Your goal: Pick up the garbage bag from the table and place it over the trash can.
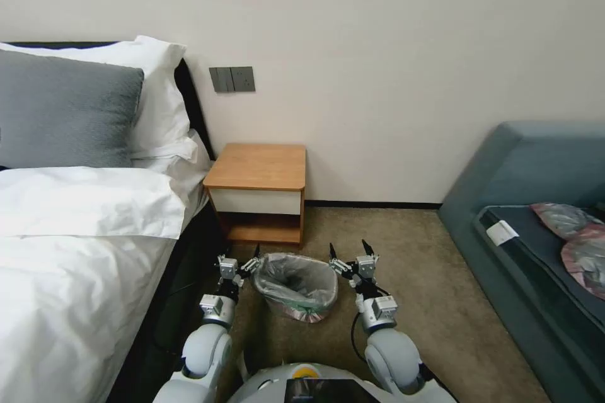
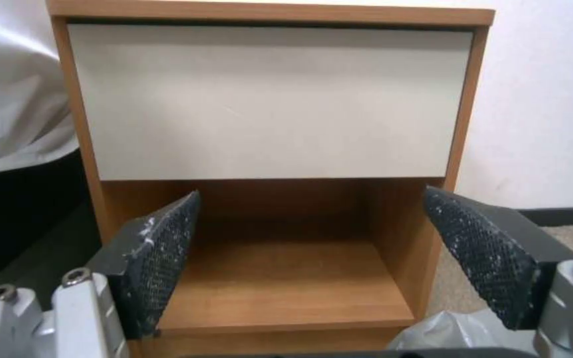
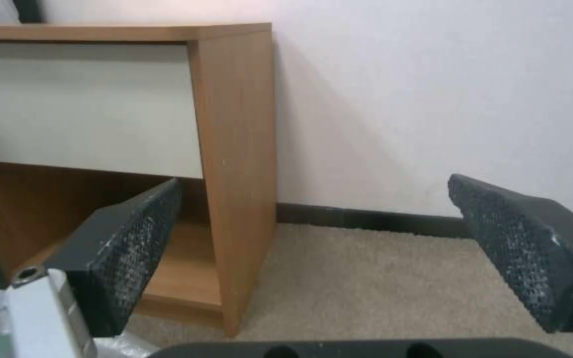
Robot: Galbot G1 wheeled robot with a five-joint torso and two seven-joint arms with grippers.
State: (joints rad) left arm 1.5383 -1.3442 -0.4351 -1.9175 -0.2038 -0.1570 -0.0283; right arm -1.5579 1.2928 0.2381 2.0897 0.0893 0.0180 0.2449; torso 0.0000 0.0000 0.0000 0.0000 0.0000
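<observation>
While the thin, wrinkly grey plastic garbage bag (image 1: 296, 283) lines the small cream trash can (image 1: 301, 313) on the carpet before the light-brown wooden table (image 1: 258, 167), the left gripper (image 1: 241, 262) and right gripper (image 1: 351, 256) flank its rim, both spread wide and empty.

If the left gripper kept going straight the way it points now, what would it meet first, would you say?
Probably the table. The left gripper, open beside the bagged trash can, aims at the table's open lower shelf, so it would likely enter that space first, though depth is hard to judge.
</observation>
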